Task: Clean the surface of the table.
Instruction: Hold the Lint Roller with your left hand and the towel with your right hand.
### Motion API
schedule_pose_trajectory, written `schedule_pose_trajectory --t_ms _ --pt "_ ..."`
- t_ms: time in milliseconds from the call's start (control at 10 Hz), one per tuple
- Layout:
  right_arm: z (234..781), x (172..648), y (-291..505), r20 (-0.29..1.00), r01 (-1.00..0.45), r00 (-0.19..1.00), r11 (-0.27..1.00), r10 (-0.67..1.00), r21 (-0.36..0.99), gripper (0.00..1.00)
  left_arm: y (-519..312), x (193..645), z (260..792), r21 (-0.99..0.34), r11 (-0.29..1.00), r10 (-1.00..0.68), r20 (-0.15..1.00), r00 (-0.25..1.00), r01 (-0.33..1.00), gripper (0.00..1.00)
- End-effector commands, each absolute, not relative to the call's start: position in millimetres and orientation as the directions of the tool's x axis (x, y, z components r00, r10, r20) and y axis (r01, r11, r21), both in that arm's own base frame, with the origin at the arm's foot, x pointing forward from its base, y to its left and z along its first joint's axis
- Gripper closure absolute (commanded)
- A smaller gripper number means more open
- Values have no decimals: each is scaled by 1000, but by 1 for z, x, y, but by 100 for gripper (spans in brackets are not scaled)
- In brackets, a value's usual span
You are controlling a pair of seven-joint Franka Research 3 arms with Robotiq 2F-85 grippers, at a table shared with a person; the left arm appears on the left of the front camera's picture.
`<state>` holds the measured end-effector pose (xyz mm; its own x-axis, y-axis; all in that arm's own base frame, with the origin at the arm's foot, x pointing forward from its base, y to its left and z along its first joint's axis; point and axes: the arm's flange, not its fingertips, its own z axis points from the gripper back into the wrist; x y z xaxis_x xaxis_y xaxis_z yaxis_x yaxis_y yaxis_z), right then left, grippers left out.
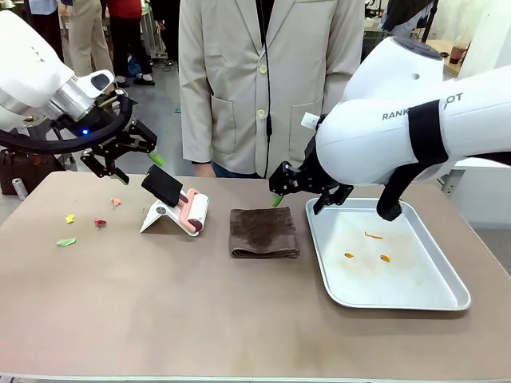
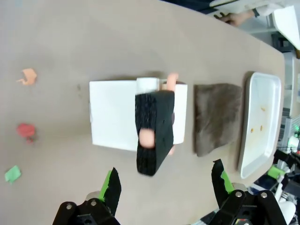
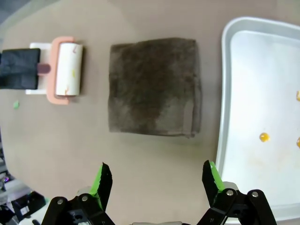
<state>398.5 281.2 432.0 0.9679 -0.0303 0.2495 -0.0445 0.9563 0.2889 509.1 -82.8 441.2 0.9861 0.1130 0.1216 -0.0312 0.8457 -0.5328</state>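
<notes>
The table [image 1: 160,311] fills the lower two thirds of the front view, its brown top running edge to edge. In the upper left, the left gripper [image 1: 136,166] hangs above the table with its jaws wide apart and nothing between them. Just below and to its right, a lint roller [image 1: 197,211] with a pink frame and black handle leans on a white stand [image 1: 158,215]. Small paper scraps [image 1: 100,223] in yellow, red, pink and green lie at the left of the table.

A folded brown cloth [image 1: 263,231] lies at the centre. A metal tray [image 1: 407,279] sits just right of it, holding a few orange crumbs [image 1: 374,235]. The right gripper [image 1: 298,201] hovers over the gap between cloth and tray, its jaws spread and empty. A person in a beige jacket [image 1: 263,80] stands at the top centre.
</notes>
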Motion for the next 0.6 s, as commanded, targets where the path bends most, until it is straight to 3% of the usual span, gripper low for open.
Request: schedule_pose_trajectory --t_ms 0,500 --pt "436 405 287 223 -12 973 956 -56 292 0 -85 525 434 -585 811 103 113 988 -18 0" --pt "435 408 283 205 -14 977 952 -51 306 0 -76 540 415 -562 827 89 106 990 -15 0"
